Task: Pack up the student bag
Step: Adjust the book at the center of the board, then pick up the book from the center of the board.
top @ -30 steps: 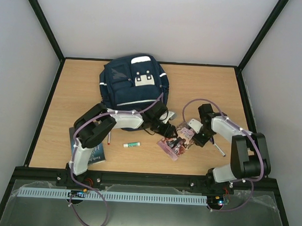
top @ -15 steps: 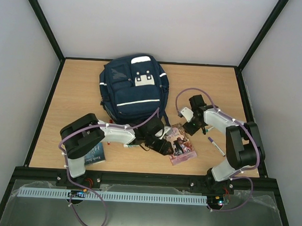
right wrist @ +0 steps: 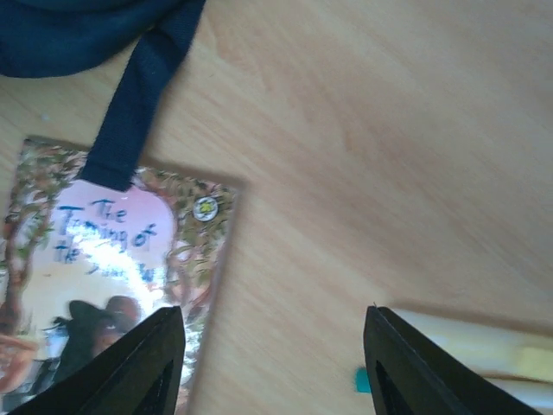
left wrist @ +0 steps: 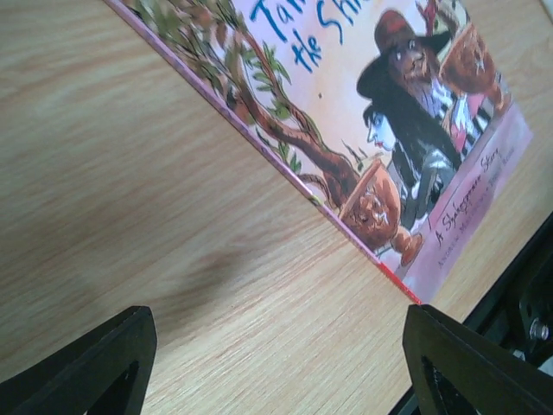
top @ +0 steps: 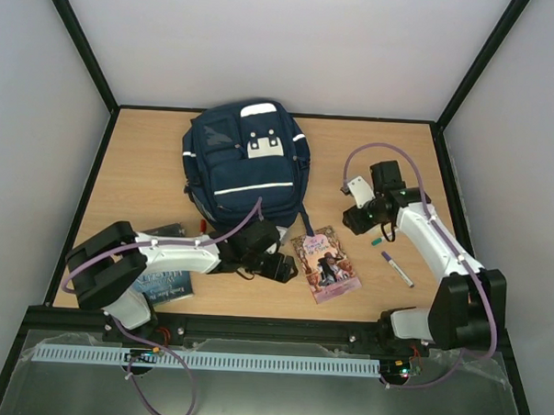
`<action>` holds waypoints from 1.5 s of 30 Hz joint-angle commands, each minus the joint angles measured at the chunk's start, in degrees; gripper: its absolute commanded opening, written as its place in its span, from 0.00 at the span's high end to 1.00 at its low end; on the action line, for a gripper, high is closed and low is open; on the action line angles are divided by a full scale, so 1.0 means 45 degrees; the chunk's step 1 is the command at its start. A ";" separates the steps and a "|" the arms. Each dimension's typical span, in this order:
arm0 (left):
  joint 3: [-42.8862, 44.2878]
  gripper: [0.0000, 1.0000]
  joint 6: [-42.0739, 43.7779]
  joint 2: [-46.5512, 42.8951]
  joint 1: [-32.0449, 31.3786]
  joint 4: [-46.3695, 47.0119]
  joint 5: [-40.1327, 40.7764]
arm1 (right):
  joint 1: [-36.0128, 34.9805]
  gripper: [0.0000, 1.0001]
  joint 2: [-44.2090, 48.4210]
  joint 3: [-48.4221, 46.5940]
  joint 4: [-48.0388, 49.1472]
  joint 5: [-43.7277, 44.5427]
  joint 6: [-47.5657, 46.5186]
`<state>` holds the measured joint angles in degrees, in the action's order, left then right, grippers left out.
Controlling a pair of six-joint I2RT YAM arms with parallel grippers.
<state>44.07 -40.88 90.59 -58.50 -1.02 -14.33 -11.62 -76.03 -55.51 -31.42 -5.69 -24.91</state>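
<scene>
The student bag (top: 247, 165), navy with white strips, lies at the back centre; its edge (right wrist: 78, 35) and a dangling strap (right wrist: 138, 95) show in the right wrist view. A pink picture book (top: 325, 263) lies flat in front of it, and the strap end rests on its top edge. My left gripper (top: 289, 270) sits low just left of the book, open over bare wood (left wrist: 276, 363), with the book (left wrist: 371, 112) just ahead. My right gripper (top: 360, 219) hovers open to the right of the book's far end (right wrist: 112, 259), nothing between its fingers (right wrist: 130, 363).
A dark blue book (top: 164, 278) lies at the near left, partly under the left arm. A purple pen (top: 397, 268) and a small teal piece (top: 375, 239) lie right of the pink book. A pale stick (right wrist: 484, 346) shows by the right finger.
Both grippers have drawn away from the pink book, which now lies flat and straighter. The left arm swung back toward the near left and its jaws widened. The right arm lifted back to the right.
</scene>
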 commanded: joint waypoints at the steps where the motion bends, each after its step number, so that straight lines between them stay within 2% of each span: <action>1: -0.0520 0.18 -0.1501 -0.0608 -0.0027 0.0677 0.1236 | -0.0034 0.46 -0.0708 0.0368 -0.1603 -0.1497 0.0563; 9: -0.1144 0.18 -0.3357 -0.0560 -0.0017 0.1975 0.1555 | -0.0033 0.48 -0.1617 0.1664 -0.0717 -0.1232 0.0593; 12: -0.1524 0.18 -0.4041 -0.0196 0.0050 0.3152 0.1183 | -0.0032 0.50 -0.2035 0.1937 -0.0479 -0.1167 0.0613; 19: -0.1838 0.17 -0.5058 0.0238 0.0388 0.3873 0.1119 | -0.0022 0.68 -0.2989 0.2144 -0.0005 -0.0884 0.0593; 22: -0.1889 0.17 -0.5347 0.0478 0.0430 0.4082 0.1027 | -0.0029 0.71 -0.3387 0.2243 0.0118 -0.0782 0.0602; 30: -0.2396 0.17 -0.6277 0.1742 0.0708 0.5850 -0.0008 | -0.0027 0.75 -0.3967 0.2470 0.0232 -0.0394 0.0686; 38: -0.1922 0.17 -0.6880 0.2818 0.0717 0.6697 -0.0341 | -0.0030 0.76 -0.4379 0.2453 0.0146 -0.0533 0.0710; 45: -0.1810 0.16 -0.8027 0.4124 0.0725 0.8878 -0.1391 | -0.0021 0.76 -0.4640 0.2431 0.0097 -0.0620 0.0712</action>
<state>37.10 -73.89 104.22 -55.24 41.25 -18.72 -11.62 -91.53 -48.05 -31.66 -9.65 -21.82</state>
